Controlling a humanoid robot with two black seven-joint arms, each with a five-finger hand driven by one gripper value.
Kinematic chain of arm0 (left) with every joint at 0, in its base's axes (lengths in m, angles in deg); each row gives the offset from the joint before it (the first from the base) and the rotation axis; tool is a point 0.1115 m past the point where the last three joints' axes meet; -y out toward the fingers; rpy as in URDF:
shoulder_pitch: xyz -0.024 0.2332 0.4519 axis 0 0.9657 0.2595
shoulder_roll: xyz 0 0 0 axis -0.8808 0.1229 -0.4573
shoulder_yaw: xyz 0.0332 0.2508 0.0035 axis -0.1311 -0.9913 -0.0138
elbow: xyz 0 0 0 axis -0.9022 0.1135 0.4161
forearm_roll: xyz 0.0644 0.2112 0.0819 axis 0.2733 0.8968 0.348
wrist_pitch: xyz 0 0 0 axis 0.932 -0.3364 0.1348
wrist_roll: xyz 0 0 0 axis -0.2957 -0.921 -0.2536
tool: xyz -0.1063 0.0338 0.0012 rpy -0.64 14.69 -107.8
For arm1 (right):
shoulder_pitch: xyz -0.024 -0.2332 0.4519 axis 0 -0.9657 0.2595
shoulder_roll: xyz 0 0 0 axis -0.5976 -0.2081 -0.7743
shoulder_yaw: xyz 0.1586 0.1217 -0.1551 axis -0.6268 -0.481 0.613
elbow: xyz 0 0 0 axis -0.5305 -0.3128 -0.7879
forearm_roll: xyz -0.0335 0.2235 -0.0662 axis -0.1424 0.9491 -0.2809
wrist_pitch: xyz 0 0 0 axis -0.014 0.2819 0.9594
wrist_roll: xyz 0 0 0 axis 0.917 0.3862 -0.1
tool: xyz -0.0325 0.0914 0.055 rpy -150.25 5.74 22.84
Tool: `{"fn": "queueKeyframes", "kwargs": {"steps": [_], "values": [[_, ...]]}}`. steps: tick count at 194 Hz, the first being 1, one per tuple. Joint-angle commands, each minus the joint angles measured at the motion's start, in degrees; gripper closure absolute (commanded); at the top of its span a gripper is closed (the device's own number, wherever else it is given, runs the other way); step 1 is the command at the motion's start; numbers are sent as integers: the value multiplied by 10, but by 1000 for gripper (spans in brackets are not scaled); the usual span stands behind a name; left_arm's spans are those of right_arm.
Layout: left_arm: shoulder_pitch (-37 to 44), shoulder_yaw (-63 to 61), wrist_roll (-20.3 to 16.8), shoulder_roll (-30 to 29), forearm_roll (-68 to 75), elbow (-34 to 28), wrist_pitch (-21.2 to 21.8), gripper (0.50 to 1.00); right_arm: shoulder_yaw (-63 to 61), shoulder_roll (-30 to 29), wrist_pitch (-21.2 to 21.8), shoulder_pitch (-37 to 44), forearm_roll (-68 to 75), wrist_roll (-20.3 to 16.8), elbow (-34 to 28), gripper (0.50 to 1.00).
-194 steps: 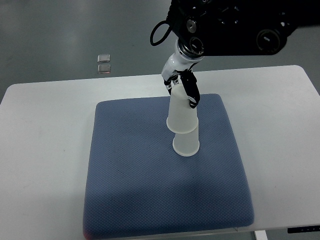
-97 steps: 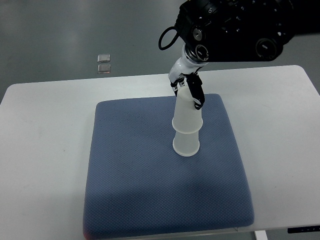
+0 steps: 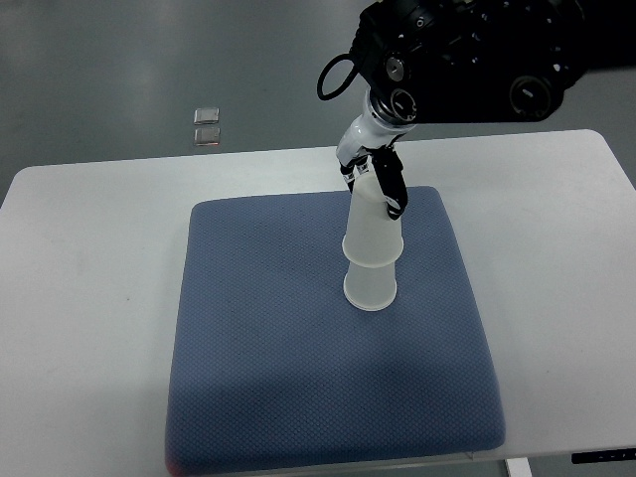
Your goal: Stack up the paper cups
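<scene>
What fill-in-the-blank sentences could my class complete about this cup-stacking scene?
1. The right hand holds the upper cup upside down over the ____ cup.
2. Both cups stand on a ____ mat.
3. The mat lies on a ____ table.
4. The number of cups in the picture is ____.

Missing words: lower; blue; white; two
</scene>
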State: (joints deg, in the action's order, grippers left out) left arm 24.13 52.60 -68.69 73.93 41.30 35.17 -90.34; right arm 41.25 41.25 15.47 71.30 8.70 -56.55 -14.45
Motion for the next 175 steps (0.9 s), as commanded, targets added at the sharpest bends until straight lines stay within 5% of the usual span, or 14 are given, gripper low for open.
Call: {"fn": "queueKeyframes", "kwargs": {"steps": [1, 175], "values": [[0, 0, 0, 0, 0, 0, 0, 500, 0, 1, -13, -3, 1, 0, 0, 763], [0, 0, 0, 0, 0, 0, 0, 500, 2, 12, -26, -27, 4, 0, -9, 713]]}}
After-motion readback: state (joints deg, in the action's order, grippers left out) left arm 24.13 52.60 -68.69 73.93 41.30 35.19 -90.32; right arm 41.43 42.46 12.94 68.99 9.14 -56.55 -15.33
